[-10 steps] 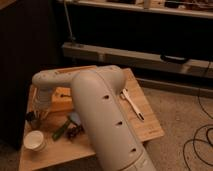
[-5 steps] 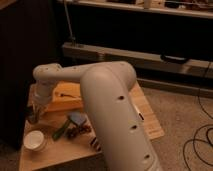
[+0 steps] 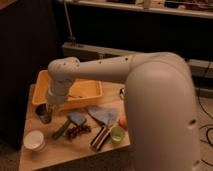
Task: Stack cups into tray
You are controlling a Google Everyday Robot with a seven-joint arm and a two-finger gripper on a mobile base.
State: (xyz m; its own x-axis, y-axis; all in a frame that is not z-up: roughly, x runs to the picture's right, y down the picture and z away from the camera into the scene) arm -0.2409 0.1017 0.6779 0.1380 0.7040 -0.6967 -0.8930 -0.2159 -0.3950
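The yellow-orange tray (image 3: 42, 80) stands at the back left of the small wooden table. A white cup (image 3: 34, 140) sits upright near the front left corner. A smaller lime-green cup (image 3: 117, 134) stands by the front right edge. My gripper (image 3: 44, 114) hangs from the white wrist just in front of the tray's left front corner. It is above and behind the white cup and looks shut, with nothing visibly held. My broad white arm covers the right part of the table.
An orange ball (image 3: 123, 121) lies beside the green cup. Between the cups lie grey-blue flat pieces (image 3: 104, 115), a green stick-like item (image 3: 61, 129), a dark grape-like bunch (image 3: 77, 131) and a red-handled tool (image 3: 98, 137). A dark shelf unit (image 3: 135, 30) runs behind the table.
The arm has swung so its forearm now fills the right of the view. The gripper has moved up and to the right, above the table in front of the tray.
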